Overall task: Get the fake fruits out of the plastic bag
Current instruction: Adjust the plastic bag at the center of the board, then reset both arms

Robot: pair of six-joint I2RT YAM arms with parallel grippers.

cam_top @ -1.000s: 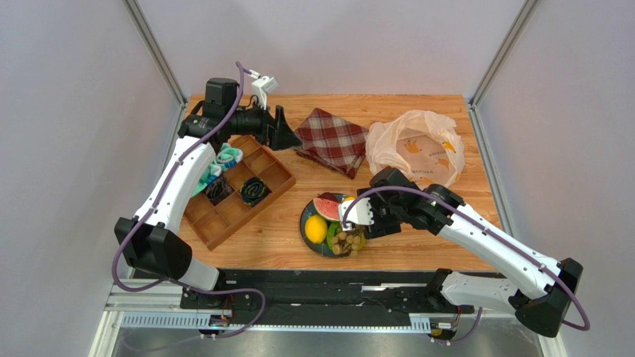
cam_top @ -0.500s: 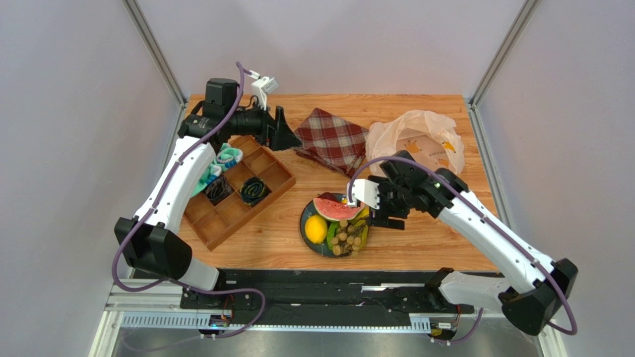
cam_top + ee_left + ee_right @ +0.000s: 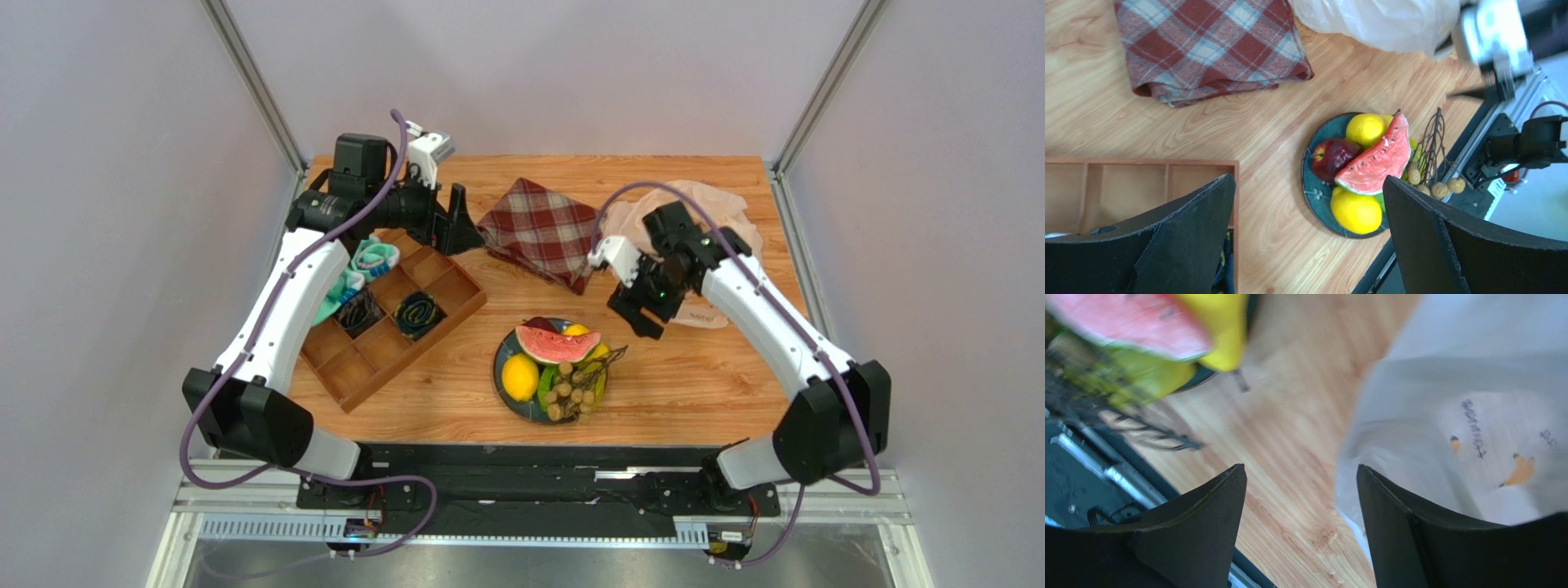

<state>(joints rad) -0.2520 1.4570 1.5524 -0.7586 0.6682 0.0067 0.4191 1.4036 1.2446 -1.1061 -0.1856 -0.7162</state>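
Far right on the counter (image 3: 711, 382), the plastic bag (image 3: 1444, 386) looks limp and slippery, best pinched by a fold; fake fruits (image 3: 552, 361) fill the plate (image 3: 498, 365), and left gripper (image 3: 1308, 184) and right gripper (image 3: 1301, 473) hold jaws apart, empty.

Pretty clearly a robotics lab cell: light wooden tabletop (image 3: 711, 392) boxed in by plain pale panels (image 3: 540, 74) and silver aluminium posts (image 3: 252, 80), white robot arms (image 3: 285, 300) bolted to a black metal rail (image 3: 552, 457).
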